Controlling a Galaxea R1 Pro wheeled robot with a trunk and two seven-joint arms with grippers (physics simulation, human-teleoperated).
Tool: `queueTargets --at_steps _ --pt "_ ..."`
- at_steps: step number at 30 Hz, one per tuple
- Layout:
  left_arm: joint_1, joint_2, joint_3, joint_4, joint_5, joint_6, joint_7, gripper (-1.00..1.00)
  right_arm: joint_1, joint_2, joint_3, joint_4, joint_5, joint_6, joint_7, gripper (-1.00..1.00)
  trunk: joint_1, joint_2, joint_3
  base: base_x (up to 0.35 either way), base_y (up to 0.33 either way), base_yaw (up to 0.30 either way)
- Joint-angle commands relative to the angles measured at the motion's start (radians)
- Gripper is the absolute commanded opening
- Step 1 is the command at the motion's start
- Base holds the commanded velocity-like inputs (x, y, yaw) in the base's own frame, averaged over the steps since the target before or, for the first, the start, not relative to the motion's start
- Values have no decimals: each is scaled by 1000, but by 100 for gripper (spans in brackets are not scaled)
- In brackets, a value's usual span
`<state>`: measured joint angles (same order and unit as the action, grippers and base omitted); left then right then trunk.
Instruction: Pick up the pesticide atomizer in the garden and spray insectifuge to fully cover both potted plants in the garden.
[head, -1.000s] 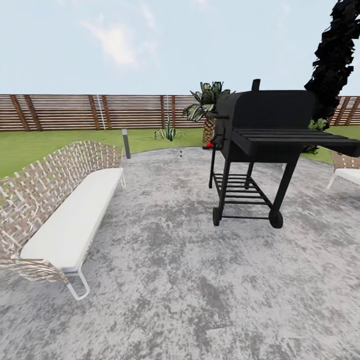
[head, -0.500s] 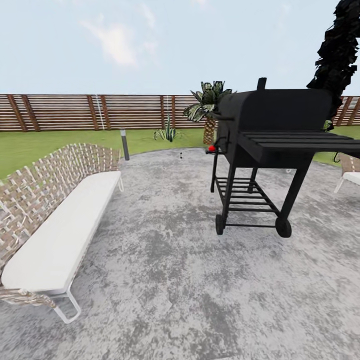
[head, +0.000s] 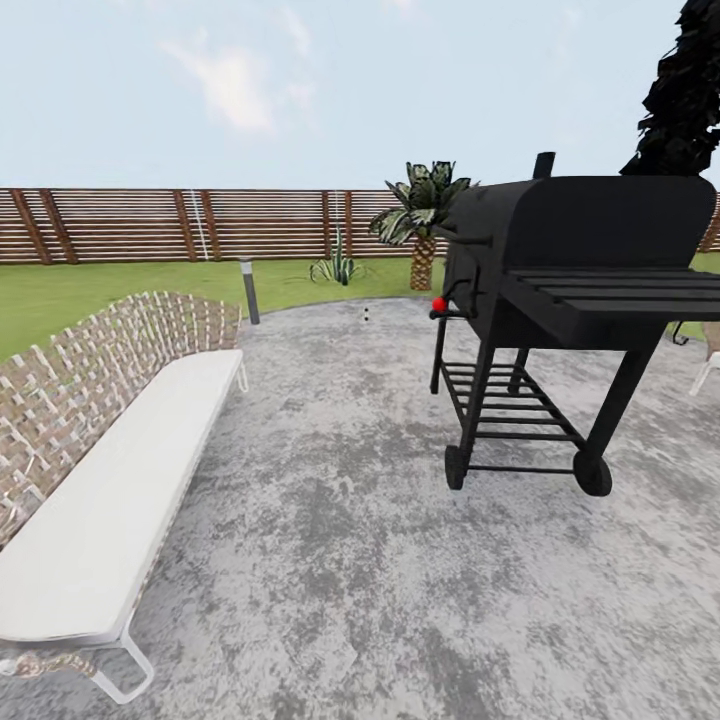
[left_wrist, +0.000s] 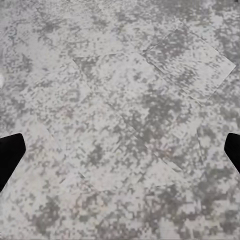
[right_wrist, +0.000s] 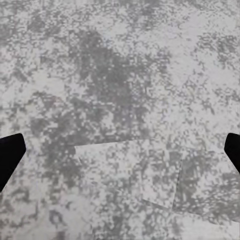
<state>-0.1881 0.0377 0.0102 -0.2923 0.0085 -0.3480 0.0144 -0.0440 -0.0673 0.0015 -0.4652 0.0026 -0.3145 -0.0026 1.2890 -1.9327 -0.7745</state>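
Pesticide atomizer (head: 366, 314) is seen far beyond the grill (head: 560, 290), on the patio (head: 350, 520) edge. Both claws are held wide, empty, likely readied for pickup.

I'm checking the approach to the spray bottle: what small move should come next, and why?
Probably keep rolling forward across the patio, between the bench and the grill: the pesticide atomizer stands far ahead at the paving's edge, and both grippers are open over bare paving.

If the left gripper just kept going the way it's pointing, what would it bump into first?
Most likely the mottled grey paving. The left gripper points at bare stone, fingertips wide apart, nothing between. How far off is unclear.
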Motion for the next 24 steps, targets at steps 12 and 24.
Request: queueTargets --at_steps 12,24 --pt "-1 0 1 1 1 -3 1 100 0 0 -4 2 -1 -3 -2 100 0 0 -1 332 46 103" --pt "-1 0 1 1 1 -3 1 100 0 0 -2 2 0 -3 -2 100 0 0 -1 335 1 4"
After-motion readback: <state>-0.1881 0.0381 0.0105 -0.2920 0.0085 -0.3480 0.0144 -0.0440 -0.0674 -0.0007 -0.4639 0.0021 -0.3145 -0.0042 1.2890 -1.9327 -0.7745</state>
